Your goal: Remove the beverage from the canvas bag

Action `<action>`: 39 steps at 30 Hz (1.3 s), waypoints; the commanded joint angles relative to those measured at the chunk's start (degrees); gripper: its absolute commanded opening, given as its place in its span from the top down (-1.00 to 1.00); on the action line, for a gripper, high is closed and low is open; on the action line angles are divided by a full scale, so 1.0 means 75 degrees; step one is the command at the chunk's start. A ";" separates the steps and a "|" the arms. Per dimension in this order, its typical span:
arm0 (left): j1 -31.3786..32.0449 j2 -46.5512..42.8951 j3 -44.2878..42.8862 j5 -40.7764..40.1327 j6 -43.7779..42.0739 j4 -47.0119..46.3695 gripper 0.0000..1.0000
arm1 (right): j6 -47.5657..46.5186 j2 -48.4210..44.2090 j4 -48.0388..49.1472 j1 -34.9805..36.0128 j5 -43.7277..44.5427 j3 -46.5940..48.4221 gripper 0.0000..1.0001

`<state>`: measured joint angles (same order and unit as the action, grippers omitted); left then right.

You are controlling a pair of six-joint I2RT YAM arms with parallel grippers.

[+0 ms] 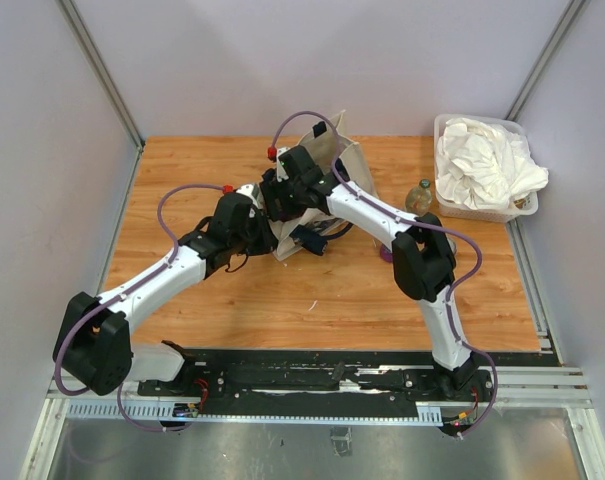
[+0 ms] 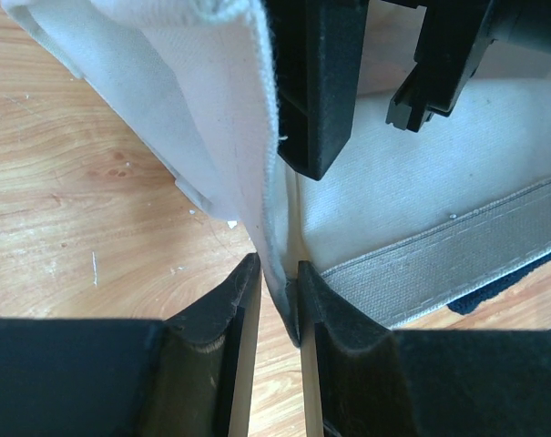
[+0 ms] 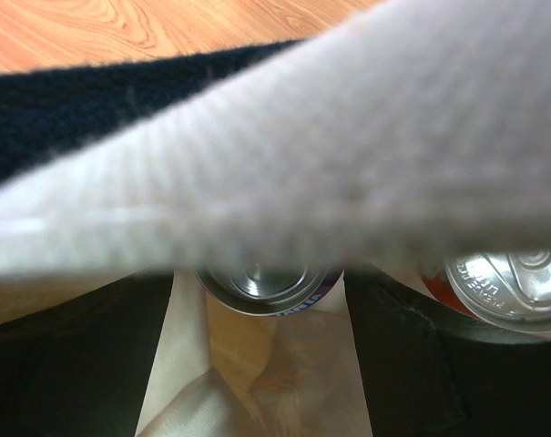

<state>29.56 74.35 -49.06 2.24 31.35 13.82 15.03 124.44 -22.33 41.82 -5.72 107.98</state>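
The cream canvas bag lies in the middle of the table, its navy handle at its near side. My left gripper is shut on the bag's cloth edge and holds it up. My right gripper is open inside the bag's mouth. Its fingers stand on either side of a silver-topped can with purple print, without touching it. A second can with a red side lies to the right of it. Blurred bag cloth hides the upper halves of both cans.
A clear tub of white cloths stands at the back right, with a small brownish bottle next to it. A small purple thing lies by the right arm's elbow. Grey walls close in the table on three sides.
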 commanded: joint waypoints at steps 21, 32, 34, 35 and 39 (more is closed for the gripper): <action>0.0031 0.0101 0.0400 0.0096 -0.0183 0.0419 0.47 | -0.0356 0.0183 -0.0881 -0.0010 0.0749 -0.0517 0.52; 0.0030 -0.0189 0.0332 -0.0468 -0.0538 0.0815 0.47 | -0.0579 0.0196 -0.0881 0.0043 0.0698 -0.0141 -0.55; 0.0031 -0.0330 0.0102 -0.0652 -0.0642 0.1055 0.46 | -0.0678 0.0181 -0.0867 0.0075 0.0756 -0.0116 -0.56; 0.0025 -0.0414 0.0014 -0.0797 -0.0672 0.1204 0.45 | -0.0714 0.0181 -0.0867 0.0091 0.0770 -0.0116 -0.56; 0.0026 -0.0800 -0.0370 -0.1523 -0.0710 0.1844 0.43 | -0.0821 0.0193 -0.0799 0.0108 0.0855 -0.0139 -0.58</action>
<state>29.78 71.70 -49.08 -2.11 28.45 17.47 12.29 124.09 -22.59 41.85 -2.81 107.33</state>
